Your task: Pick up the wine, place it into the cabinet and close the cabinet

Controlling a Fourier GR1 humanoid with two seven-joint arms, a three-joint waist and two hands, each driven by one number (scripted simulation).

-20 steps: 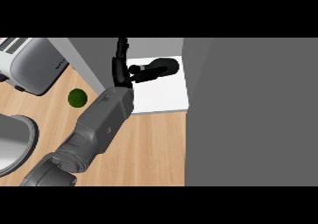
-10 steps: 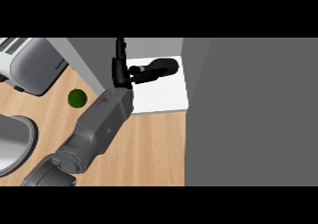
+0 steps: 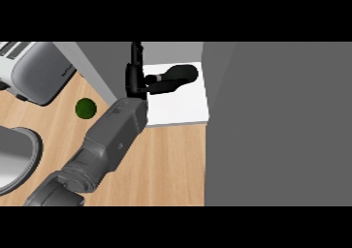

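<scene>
Black against the white cabinet floor [image 3: 180, 109], the wine bottle [image 3: 172, 80] lies on its side inside the open cabinet, toward twelve o'clock in the head view, its fat end pointing to two o'clock. The left hand [image 3: 136, 80] reaches in from the grey forearm [image 3: 106, 140] that comes up from seven o'clock; its fingers run straight up toward twelve o'clock beside the bottle's narrow end, and whether any finger or thumb curls round the bottle I cannot tell, because hand and bottle are the same dark colour where they meet. By my reading the arm stretches this far so the bottle sits well inside before the door shuts. A large grey panel [image 3: 279, 126], probably the cabinet door, fills everything from one to five o'clock and hides whatever is beyond. The right hand is out of sight. A toaster [image 3: 31, 68] at ten o'clock and a metal pan [image 3: 10, 162] at eight o'clock are cut off by the edge; a small green lime [image 3: 85, 108] sits between them.
</scene>
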